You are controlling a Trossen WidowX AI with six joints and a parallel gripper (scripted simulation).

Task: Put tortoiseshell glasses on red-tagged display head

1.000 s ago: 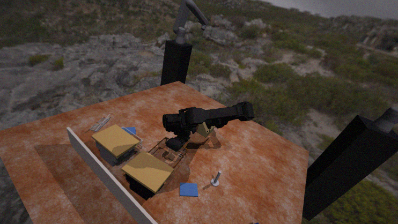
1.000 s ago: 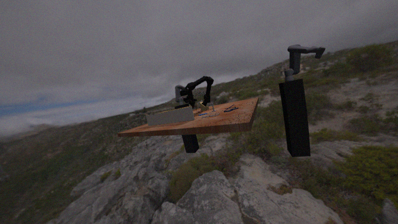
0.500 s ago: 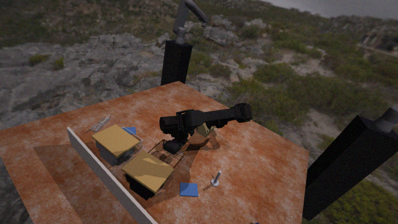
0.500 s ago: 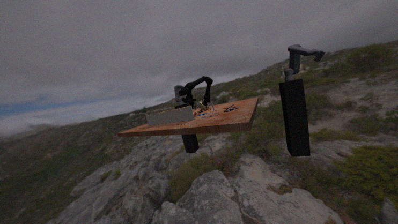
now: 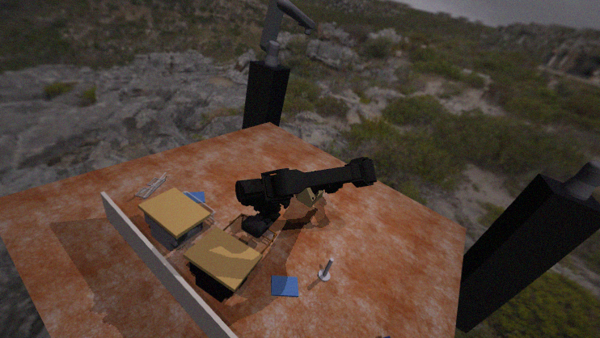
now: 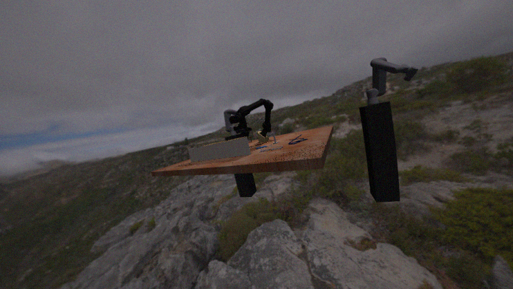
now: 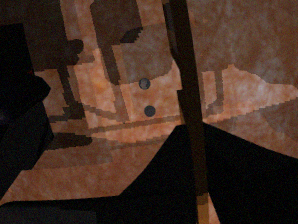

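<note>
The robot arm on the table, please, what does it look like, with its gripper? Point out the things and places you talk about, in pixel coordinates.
The WidowX arm [image 5: 319, 178] [image 6: 255, 104] is all black, with chunky rounded joint housings and straight, thick links between them. Its gripper is black at the body; finger detail is too dark to tell. I see no cable or marking.

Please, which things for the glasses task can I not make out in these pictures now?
- Red tag: not visible in any view.
- Claw tips: in the top view, the arm covers them.
- Dark blue object: too small in the exterior view; the top view's bottom edge cuts it off.
</note>
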